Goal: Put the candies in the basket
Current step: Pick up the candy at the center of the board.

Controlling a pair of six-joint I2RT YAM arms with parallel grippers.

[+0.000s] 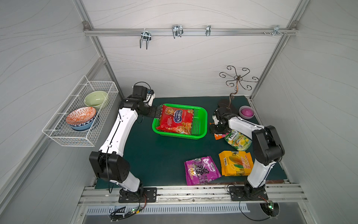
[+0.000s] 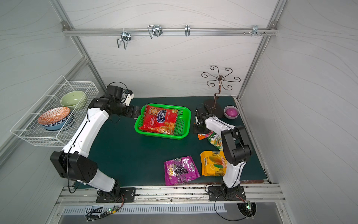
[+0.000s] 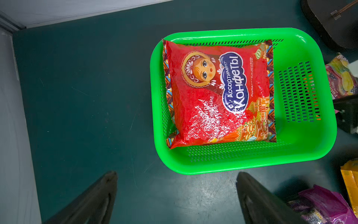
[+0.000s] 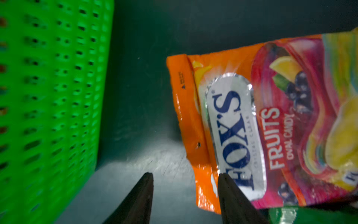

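The green basket (image 1: 203, 124) stands mid-table with a large red candy bag (image 1: 175, 120) lying flat inside it, also clear in the left wrist view as the red bag (image 3: 219, 93). My left gripper (image 1: 157, 113) hovers at the basket's left end, open and empty (image 3: 176, 173). On the mat to the right lie a small orange bag (image 1: 219, 136), a green-yellow bag (image 1: 239, 140), a purple bag (image 1: 201, 170) and a yellow-orange bag (image 1: 236, 163). My right gripper (image 4: 185, 174) is low over the orange bag (image 4: 193, 116), open, one finger above its edge, the other over the mat.
A white wire basket (image 1: 81, 116) with bowls hangs on the left wall. A curly metal stand (image 1: 237, 81) and a small pink bowl (image 1: 246, 112) occupy the back right corner. The basket's perforated wall (image 4: 48, 97) is close beside my right gripper.
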